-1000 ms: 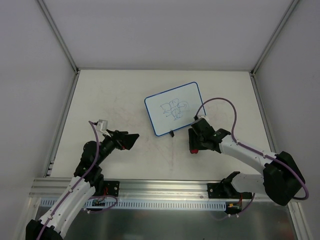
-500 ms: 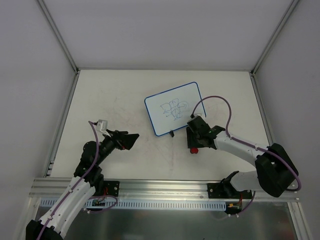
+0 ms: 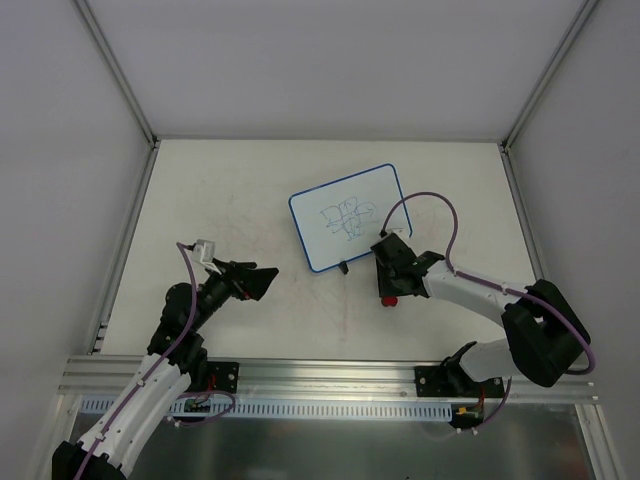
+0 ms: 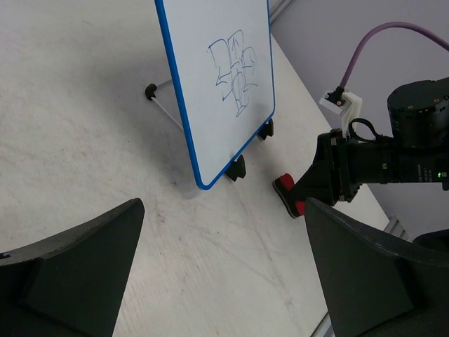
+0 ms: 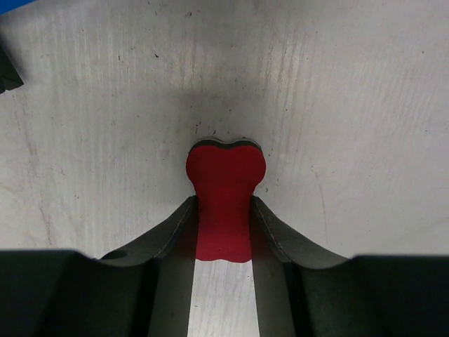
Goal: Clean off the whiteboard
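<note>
Black left gripper (image 3: 266,280) idles, fingers spread wide. Mid-table stands the whiteboard (image 3: 347,217), blue scribbles intact. Beside its foot the right gripper (image 3: 388,289) pinches the red eraser (image 5: 224,172); lifting it to the board looks next.

This is a robotics lab test cell. The scuffed white worktop (image 3: 220,200) is boxed in on its left, far and right sides by plain white panels (image 3: 320,60) framed by aluminium posts (image 3: 118,75). A slotted aluminium rail (image 3: 320,372) runs along the worktop's near edge. It carries the bolted bases of the left arm (image 3: 178,310) and the right arm (image 3: 470,290). Each arm trails a purple cable (image 3: 425,198).
</note>
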Motion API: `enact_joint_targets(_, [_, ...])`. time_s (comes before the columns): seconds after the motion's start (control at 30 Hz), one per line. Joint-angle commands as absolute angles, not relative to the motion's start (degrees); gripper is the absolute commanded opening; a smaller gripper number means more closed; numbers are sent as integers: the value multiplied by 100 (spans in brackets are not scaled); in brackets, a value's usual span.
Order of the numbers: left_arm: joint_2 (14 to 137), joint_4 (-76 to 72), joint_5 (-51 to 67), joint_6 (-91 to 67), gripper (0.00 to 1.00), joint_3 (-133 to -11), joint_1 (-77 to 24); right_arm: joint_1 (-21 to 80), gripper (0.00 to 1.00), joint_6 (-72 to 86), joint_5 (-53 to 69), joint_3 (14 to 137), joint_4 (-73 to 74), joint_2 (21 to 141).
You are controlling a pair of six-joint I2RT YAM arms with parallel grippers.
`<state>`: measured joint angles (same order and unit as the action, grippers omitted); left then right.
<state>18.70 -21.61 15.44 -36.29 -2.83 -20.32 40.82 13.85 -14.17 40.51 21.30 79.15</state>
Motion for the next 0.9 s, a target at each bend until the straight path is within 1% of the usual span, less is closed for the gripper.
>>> enact_joint_targets(0.0, [1819, -2312, 1661, -3480, 99, -35, -2083, 4113, 35, 1406, -1661, 4210, 2065, 7919])
enact_joint_targets(0.17, [1767, -2303, 1652, -3472, 99, -35, -2083, 4113, 35, 1389, -1600, 4219, 2048, 8024])
enact_joint_targets(0.3, [1802, -2303, 1644, -3463, 99, -44, -2074, 4113, 38, 1362, -1556, 4245, 2030, 8199])
enact_joint_targets(0.47, [1811, -2294, 1600, -3428, 99, -97, -2083, 4113, 36, 1362, -1503, 4254, 1960, 8314])
enact_joint_targets(0.5, [1811, -2294, 1600, -3428, 99, -114, -2083, 4113, 35, 1371, -1512, 4263, 1969, 8323])
enact_joint_targets(0.53, [1819, -2294, 1600, -3419, 99, -132, -2083, 4113, 31, 1380, -1503, 4271, 1960, 8306])
enact_joint_targets(0.6, [1828, -2294, 1573, -3428, 99, -167, -2083, 4113, 27, 1371, -1494, 4263, 1960, 8279])
enact_joint_targets(0.67, [1872, -2268, 1573, -3436, 99, -202, -2083, 4105, 17, 1354, -1468, 4289, 1969, 8192])
enact_joint_targets(0.7, [1898, -2268, 1565, -3471, 99, -228, -2083, 4113, 16, 1327, -1442, 4298, 1969, 8139])
enact_joint_targets(0.8, [2004, -2346, 1468, -3524, 99, -281, -2074, 4113, 16, 1213, -1310, 4421, 1986, 7867])
enact_joint_targets(0.87, [2135, -2417, 1311, -3507, 99, -334, -2083, 4122, 7, 1099, -1257, 4587, 2021, 7718])
